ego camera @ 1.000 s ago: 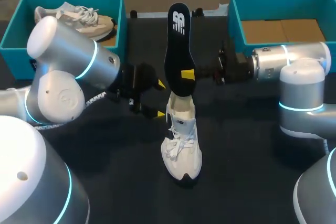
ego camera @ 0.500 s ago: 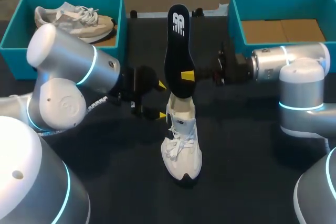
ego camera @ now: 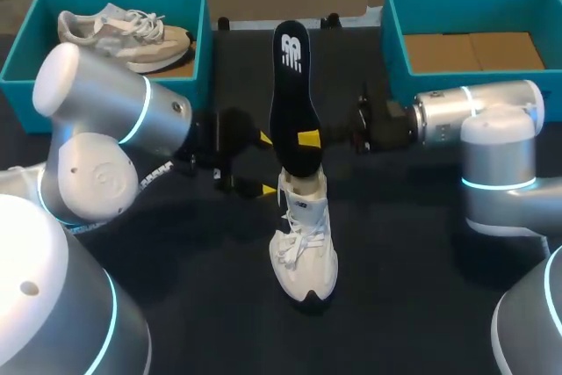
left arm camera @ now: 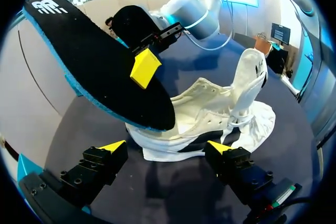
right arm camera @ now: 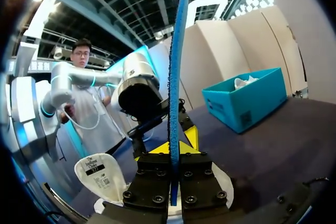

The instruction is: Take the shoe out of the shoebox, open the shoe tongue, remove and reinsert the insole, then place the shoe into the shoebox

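Black insole (ego camera: 294, 103), white sneaker (ego camera: 304, 234), dark surface (ego camera: 413, 270)
The insole's face is black with a white logo and its edge is blue. The sneaker has black marks on its side. The left shoebox (ego camera: 204, 32) and right shoebox (ego camera: 393, 32) are teal, the right one floored with brown cardboard (ego camera: 470, 52). Both the left claw (ego camera: 265, 164) and right claw (ego camera: 309, 138) are black with yellow tips.

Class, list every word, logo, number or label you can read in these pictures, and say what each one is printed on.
Insole: a white logo mark near its raised end, a stylised emblem with no plain words.
Shoe tongue: a printed label, too small to read.
Shoebox: a dark sticker on its side, too small to read.
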`<state>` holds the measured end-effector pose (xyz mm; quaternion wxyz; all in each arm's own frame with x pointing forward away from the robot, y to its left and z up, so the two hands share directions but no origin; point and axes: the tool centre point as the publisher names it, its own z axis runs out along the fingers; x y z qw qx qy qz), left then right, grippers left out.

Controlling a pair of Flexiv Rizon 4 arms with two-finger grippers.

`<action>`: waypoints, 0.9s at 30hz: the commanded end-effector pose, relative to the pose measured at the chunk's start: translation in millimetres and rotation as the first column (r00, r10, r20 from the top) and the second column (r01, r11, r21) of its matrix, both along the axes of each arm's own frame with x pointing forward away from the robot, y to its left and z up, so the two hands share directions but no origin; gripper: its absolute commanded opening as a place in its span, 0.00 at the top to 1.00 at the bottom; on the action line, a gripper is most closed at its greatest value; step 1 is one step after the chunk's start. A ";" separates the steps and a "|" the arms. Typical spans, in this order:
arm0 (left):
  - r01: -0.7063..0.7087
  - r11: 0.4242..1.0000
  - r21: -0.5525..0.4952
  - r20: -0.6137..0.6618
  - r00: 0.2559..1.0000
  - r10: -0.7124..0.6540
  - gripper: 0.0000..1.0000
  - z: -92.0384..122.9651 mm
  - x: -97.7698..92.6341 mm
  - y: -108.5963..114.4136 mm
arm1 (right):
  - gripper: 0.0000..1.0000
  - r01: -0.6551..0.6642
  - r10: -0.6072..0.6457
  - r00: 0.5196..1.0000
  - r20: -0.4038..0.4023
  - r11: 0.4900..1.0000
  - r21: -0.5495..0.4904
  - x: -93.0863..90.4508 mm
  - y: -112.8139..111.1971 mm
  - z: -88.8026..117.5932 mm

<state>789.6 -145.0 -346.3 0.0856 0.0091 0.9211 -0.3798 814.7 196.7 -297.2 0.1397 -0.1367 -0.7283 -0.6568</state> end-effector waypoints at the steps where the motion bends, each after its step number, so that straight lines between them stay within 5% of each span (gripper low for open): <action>1: -0.009 1.000 0.000 0.003 1.000 0.009 0.00 -1.5 -1.1 1.3 | 1.00 0.003 -0.003 1.000 -0.004 1.000 -0.008 -2.2 2.1 -6.0; 27: -0.009 1.000 0.000 0.003 1.000 0.009 0.00 -1.5 -1.1 1.3 | 1.00 0.002 -0.004 0.999 -0.048 0.999 -0.054 -16.9 -1.8 -27.7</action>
